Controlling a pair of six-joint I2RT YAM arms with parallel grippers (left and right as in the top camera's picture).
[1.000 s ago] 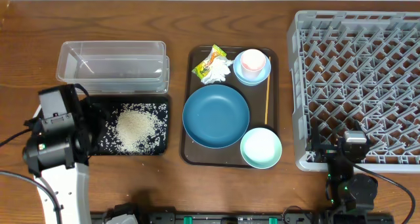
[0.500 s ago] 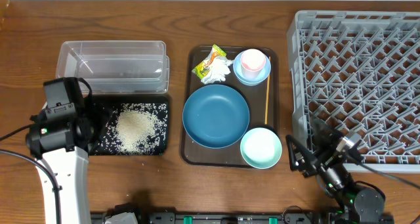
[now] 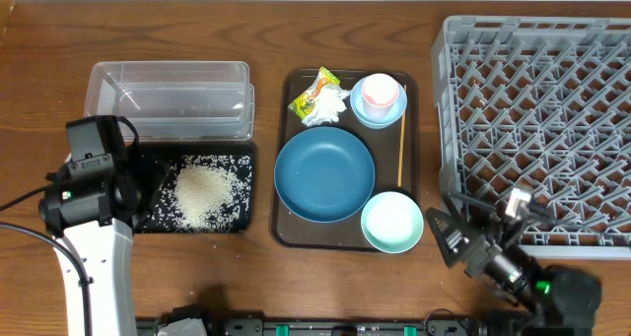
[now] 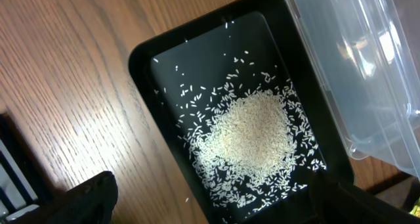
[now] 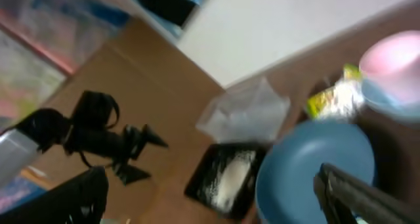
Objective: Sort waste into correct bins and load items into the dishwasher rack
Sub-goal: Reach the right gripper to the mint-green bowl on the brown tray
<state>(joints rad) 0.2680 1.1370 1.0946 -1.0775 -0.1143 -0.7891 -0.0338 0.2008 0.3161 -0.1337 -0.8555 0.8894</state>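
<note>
Right tool (image 3: 444, 237) has swung left (tilting over), now near the mint bowl (image 3: 391, 222).

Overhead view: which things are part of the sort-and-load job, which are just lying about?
Job: rice, wrapper, tissue, clear tub, black tray, blue dish, mint bowl, second mint bowl, pink cup, wooden stick, rack.
Lying about: brown serving tray, table.

Two mint bowls (image 3: 391, 222) (image 3: 380, 122), one dish (image 3: 324, 173), one cup (image 3: 379, 93), two bins (image 3: 168, 100) (image 3: 244, 216).
</note>
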